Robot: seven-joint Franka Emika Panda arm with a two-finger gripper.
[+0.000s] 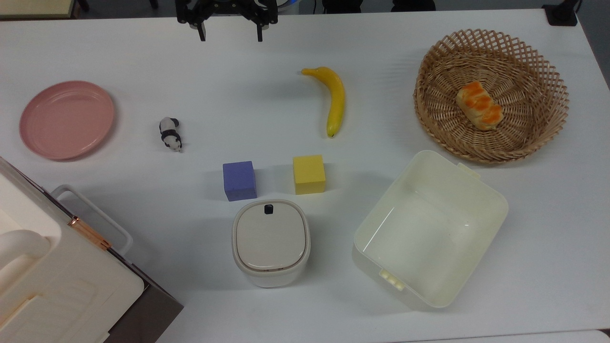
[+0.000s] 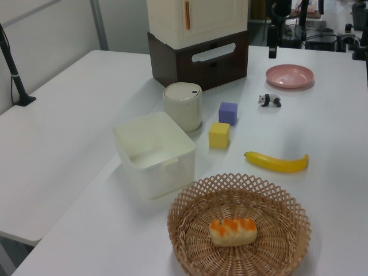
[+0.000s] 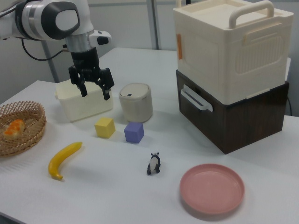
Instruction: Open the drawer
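The drawer [image 3: 224, 119] is the dark brown box under the cream cabinet body [image 3: 229, 46], and it looks closed. Its white loop handle [image 3: 195, 100] faces the table; the same handle [image 1: 93, 214] is at the top view's lower left and the handle [image 2: 214, 52] sits at the back of the left view. My gripper [image 3: 95, 91] hangs open and empty above the table, far from the drawer. It appears again as the gripper [image 1: 230, 34] at the top view's upper edge. In the left view the gripper [image 2: 272, 49] is at the back right.
On the white table lie a pink plate [image 1: 66, 119], a toy panda [image 1: 170, 134], a banana [image 1: 334, 99], a purple cube [image 1: 239, 180] and a yellow cube [image 1: 309, 174]. A lidded round bin [image 1: 270, 242], a cream tub [image 1: 429, 228] and a wicker basket [image 1: 538, 62] with bread [image 1: 479, 105] stand nearby.
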